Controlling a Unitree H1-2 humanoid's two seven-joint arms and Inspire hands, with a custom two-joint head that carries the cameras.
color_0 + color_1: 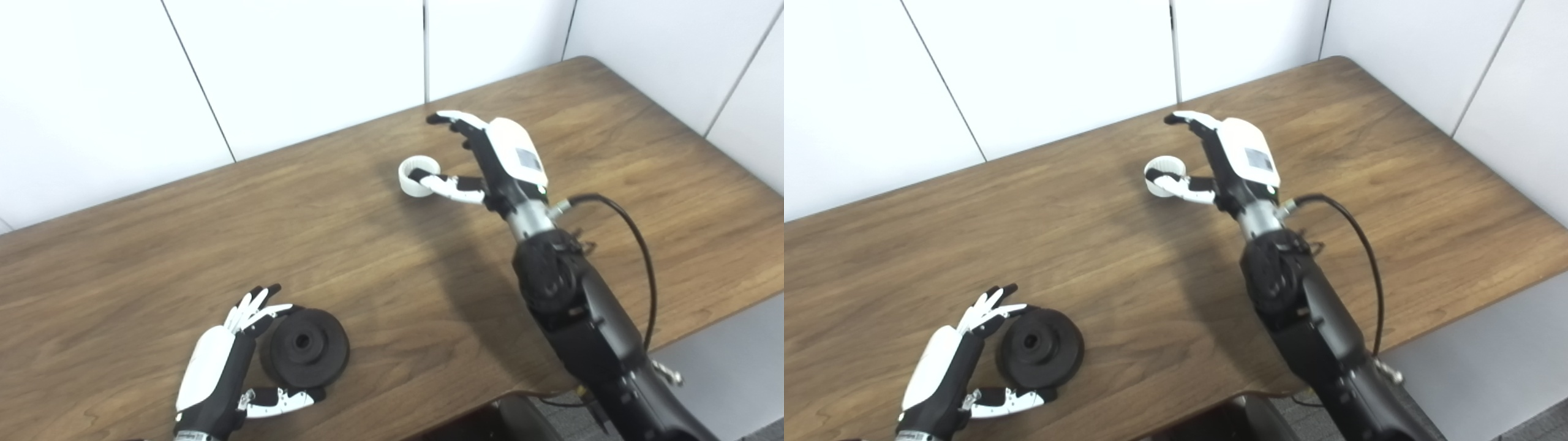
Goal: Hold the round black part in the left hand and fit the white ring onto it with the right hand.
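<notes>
Black part (304,348) sat lower left near the table's (367,263) front edge, left hand (214,367) spread beside it. Right hand (490,160) spread, thumb above white ring (419,176), centre frame; no contact.

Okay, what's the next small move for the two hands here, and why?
Probably lower the right hand to the small white plastic ring: its thumb is still well above the ring, and its fingers are spread above. The left hand brackets the round black part, both on the wooden table.
</notes>
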